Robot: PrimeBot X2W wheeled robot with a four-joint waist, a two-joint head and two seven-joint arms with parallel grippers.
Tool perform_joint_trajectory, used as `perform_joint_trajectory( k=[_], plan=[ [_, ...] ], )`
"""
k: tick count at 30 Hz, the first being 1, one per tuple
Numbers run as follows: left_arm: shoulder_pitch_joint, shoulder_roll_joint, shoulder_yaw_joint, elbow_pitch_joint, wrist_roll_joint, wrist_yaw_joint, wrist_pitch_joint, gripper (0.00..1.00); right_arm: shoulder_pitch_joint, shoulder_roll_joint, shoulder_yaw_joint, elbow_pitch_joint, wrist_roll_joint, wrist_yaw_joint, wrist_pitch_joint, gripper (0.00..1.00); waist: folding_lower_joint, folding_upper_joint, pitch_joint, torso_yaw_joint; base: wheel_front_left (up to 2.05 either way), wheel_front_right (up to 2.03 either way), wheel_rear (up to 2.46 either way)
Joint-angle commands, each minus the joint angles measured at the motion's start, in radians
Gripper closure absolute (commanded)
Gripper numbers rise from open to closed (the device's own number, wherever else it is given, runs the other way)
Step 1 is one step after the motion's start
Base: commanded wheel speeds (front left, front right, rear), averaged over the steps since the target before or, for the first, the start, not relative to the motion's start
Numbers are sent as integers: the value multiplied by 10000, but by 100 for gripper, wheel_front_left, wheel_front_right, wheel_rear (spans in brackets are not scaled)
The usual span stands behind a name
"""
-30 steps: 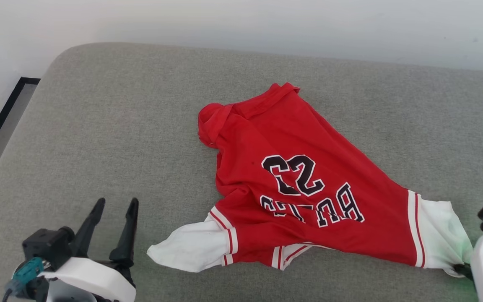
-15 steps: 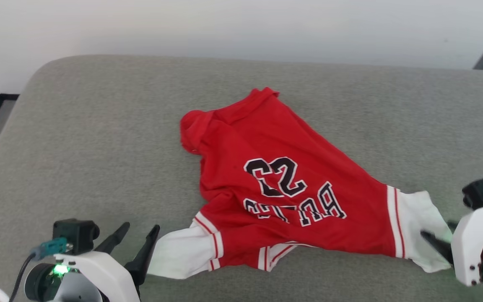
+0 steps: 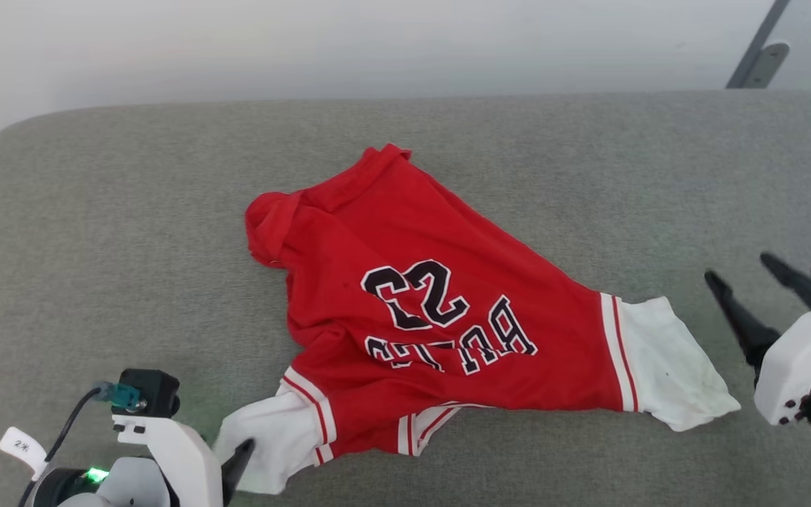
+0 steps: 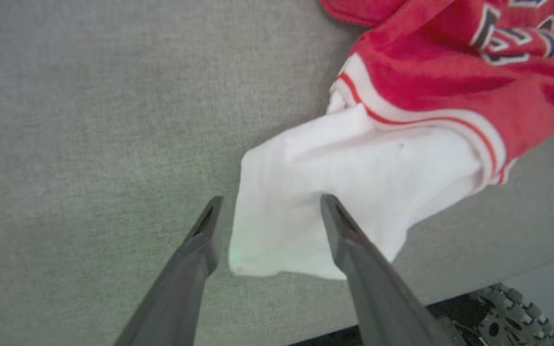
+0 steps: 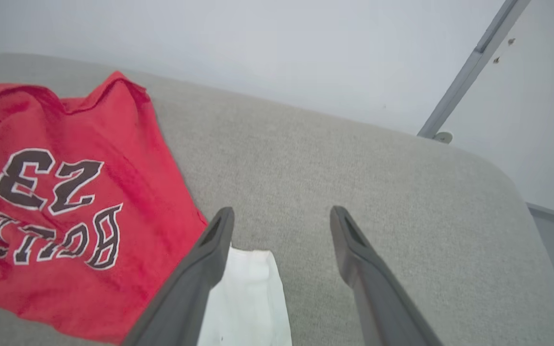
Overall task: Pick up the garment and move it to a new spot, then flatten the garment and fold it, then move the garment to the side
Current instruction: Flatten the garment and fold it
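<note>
Your left gripper (image 4: 271, 201) stands with its fingers spread wide, clamping nothing. A white sleeve (image 4: 354, 168) of the shirt (image 3: 448, 232) lies flat on the grey cushion (image 3: 131, 211) right at its tips. The sleeve's end sits between the two fingers, and the right-hand finger crosses over its cloth. You cannot tell whether the tips touch the fabric. The red body, with the black number 23 (image 3: 416, 296) and lettering, spreads away ahead of this gripper and off to its right, rumpled, with a bunched fold at its far corner.

Your right gripper (image 3: 740, 267) is spread wide too and holds nothing. The other sleeve (image 3: 666, 366) lies just beside its left finger, low and a little behind the tips, apart from them. Ahead of this gripper runs grey cushion, then a pale wall (image 5: 258, 48).
</note>
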Motion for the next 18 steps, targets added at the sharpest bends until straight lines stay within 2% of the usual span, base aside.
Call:
perform_joint_trajectory(
  k=[1,6,10,18],
  plan=[
    [-195,94,-117,164,63,68,260,0,158,212,-187,-248,-204,-3,-257,0,0,-1,63,-116,0,0,0],
    [-537,52,-424,630,121,215,1013,0,341,739,-635,-778,-852,-3,-772,0,0,-1,185,-306,0,0,0],
    [-785,-201,-510,841,-124,94,1406,0,611,924,-691,-941,-942,-3,-702,0,0,-1,274,-397,0,0,0],
    [-1186,-612,-807,1222,-316,93,2136,0,800,883,-650,-952,-723,-3,-360,0,0,-1,399,-420,0,0,0]
  ],
)
